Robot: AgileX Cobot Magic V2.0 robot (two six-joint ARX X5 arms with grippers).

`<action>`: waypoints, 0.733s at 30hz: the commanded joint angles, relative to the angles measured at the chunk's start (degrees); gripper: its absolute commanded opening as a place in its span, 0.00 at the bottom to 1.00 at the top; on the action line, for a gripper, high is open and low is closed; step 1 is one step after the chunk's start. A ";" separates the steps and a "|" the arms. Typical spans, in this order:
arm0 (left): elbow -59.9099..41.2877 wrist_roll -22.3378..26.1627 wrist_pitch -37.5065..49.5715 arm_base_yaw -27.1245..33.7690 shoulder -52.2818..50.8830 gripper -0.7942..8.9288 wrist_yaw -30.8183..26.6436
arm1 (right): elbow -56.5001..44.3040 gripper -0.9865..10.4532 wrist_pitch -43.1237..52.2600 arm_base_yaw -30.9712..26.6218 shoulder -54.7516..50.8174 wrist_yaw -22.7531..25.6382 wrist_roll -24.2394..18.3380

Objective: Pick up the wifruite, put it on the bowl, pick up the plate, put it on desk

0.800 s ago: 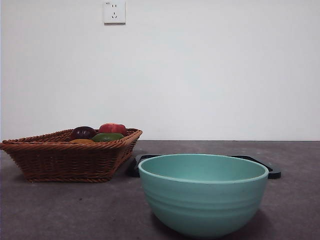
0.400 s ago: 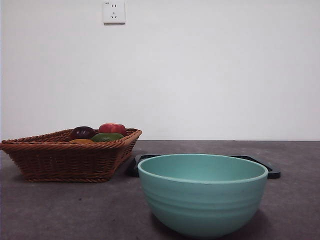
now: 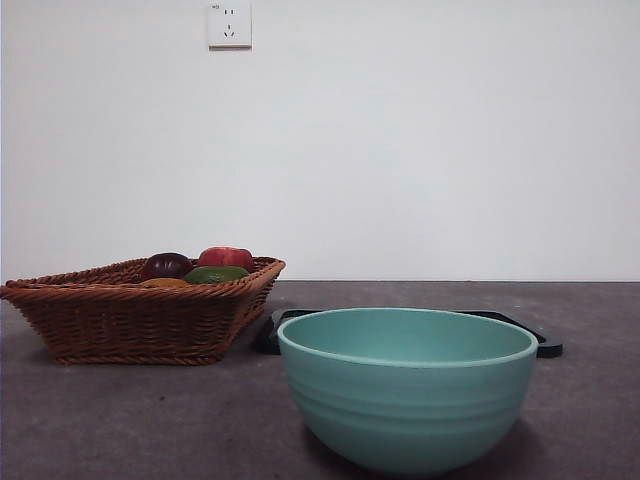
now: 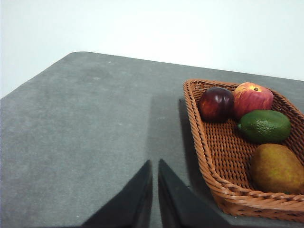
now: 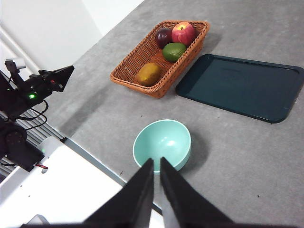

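Observation:
The wifruite (image 4: pixel 275 168), orange-brown and rough, lies in the brown wicker basket (image 4: pixel 209 156) beside a green fruit, a red apple and a dark purple fruit. It also shows in the right wrist view (image 5: pixel 148 73), and only its top shows in the front view (image 3: pixel 163 283). The mint-teal bowl (image 3: pixel 405 390) stands empty at the front, also seen from above (image 5: pixel 162 142). A flat dark teal tray (image 5: pixel 242 85) lies behind it. My left gripper (image 4: pixel 155 190) is shut and empty, off the basket's side. My right gripper (image 5: pixel 156 185) is shut and empty, high above the bowl.
The dark grey desk (image 3: pixel 120 420) carries everything. The left arm (image 5: pixel 38 88) reaches over the desk's edge beside the basket (image 5: pixel 159 52). A white base and cables (image 5: pixel 61 185) lie below that edge. A wall socket (image 3: pixel 229 25) is on the white wall.

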 commanded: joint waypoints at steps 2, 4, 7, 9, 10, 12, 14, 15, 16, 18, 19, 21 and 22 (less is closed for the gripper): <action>-1.18 -0.07 0.48 0.04 -0.07 0.10 -0.04 | 1.01 0.10 0.59 0.50 0.07 0.04 0.20; -1.18 -0.07 0.48 0.04 -0.07 0.10 -0.02 | 1.01 0.10 0.59 0.50 0.07 0.04 0.20; -1.18 -0.07 0.48 0.04 -0.07 0.10 -0.02 | 1.01 0.10 0.59 0.50 0.07 0.04 0.20; -1.18 -0.07 0.48 0.04 -0.07 0.10 -0.04 | 1.01 0.10 0.59 0.52 0.07 0.02 0.20; -1.18 -0.07 0.48 0.04 -0.07 0.10 -0.02 | 1.01 0.10 0.59 0.52 0.07 0.02 0.20; -1.18 -0.07 0.48 0.04 -0.07 0.10 -0.02 | 0.94 0.10 0.61 0.50 0.09 0.13 0.20; -1.18 -0.07 0.48 0.04 -0.07 0.10 -0.04 | 0.81 0.10 1.42 0.07 0.15 1.01 -0.70; -1.18 -0.07 0.48 0.04 -0.07 0.10 -0.04 | 0.35 0.10 2.38 -0.59 0.11 1.14 -2.86; -1.18 -0.07 0.48 0.04 -0.07 0.10 -0.04 | -0.44 0.10 3.74 -1.53 -0.02 1.73 -5.31; -1.18 -0.07 0.48 0.04 -0.07 0.10 -0.02 | -3.26 0.10 7.50 -4.00 -1.09 3.72 -9.40; -1.18 -0.07 0.48 0.04 -0.07 0.10 -0.02 | -6.25 0.10 10.75 -6.12 -2.05 4.66 -13.38; -1.18 -0.07 0.48 0.04 -0.07 0.10 -0.04 | -12.79 0.10 17.05 -10.36 -4.17 4.55 -19.56; -1.18 -0.07 0.48 0.07 -0.07 0.10 -0.07 | -17.66 0.10 21.57 -13.07 -5.73 4.61 -22.32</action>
